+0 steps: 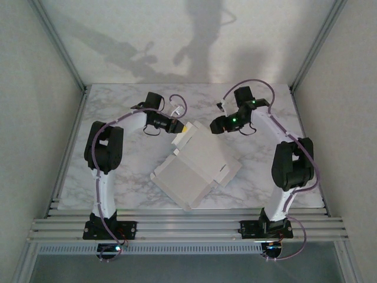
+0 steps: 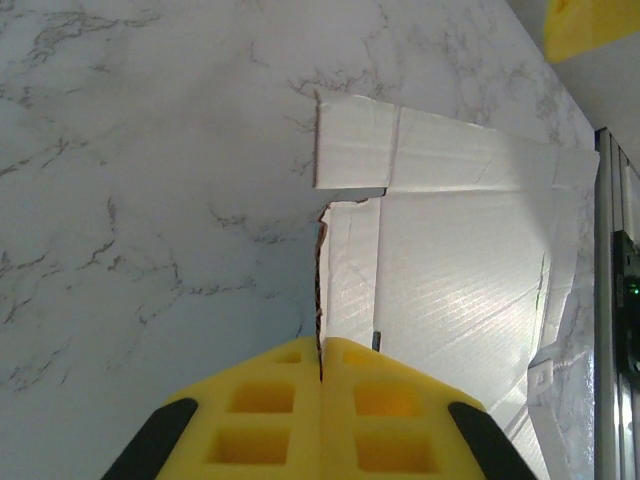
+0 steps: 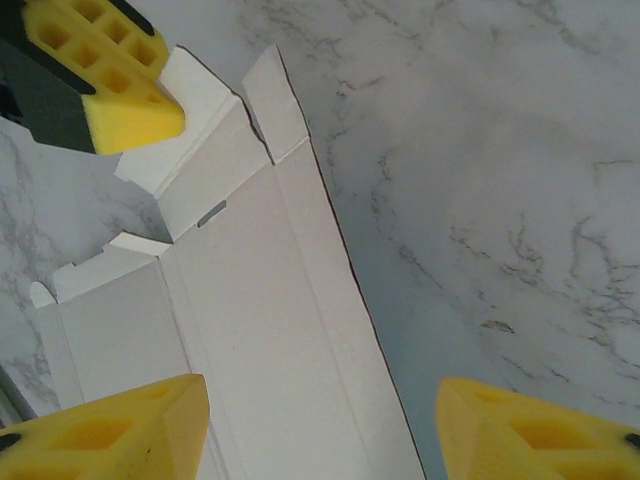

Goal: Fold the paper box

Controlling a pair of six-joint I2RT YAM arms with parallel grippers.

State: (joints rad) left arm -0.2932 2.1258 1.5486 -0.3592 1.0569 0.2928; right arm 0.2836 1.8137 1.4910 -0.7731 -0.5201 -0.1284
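- The paper box (image 1: 197, 171) lies in the middle of the worktop (image 1: 118, 106), between the two arms.
- It is opened out almost flat, and its white side faces up.
- Seen from above, it sits turned like a diamond, with one corner pointing at the front edge of the worktop.
- You can see fold lines across the card, and small flaps stick out at its far corner and along its sides.
- The left claw (image 1: 185, 127) is at that far corner.
- From the left wrist camera, its two yellow pads (image 2: 400, 400) are pressed tight together.
- The thin edge of the paper box (image 2: 460, 270) runs straight into the crack between them, so this claw is pinching the box.
- The right claw (image 1: 219, 125) hangs just beside the left one, over the far side of the box.
- From the right wrist camera, the right claw (image 3: 320, 395) is spread wide and holds nothing.
- One of its yellow pads (image 3: 110, 430) is over the white card of the paper box (image 3: 260, 330).
- The other pad (image 3: 540, 430) is over the bare grey and white worktop (image 3: 500, 150).
- The long edge of the box runs down between those two pads.
- A pad of the left claw (image 3: 110, 90) shows at the top corner there, right on a flap (image 3: 200, 160).
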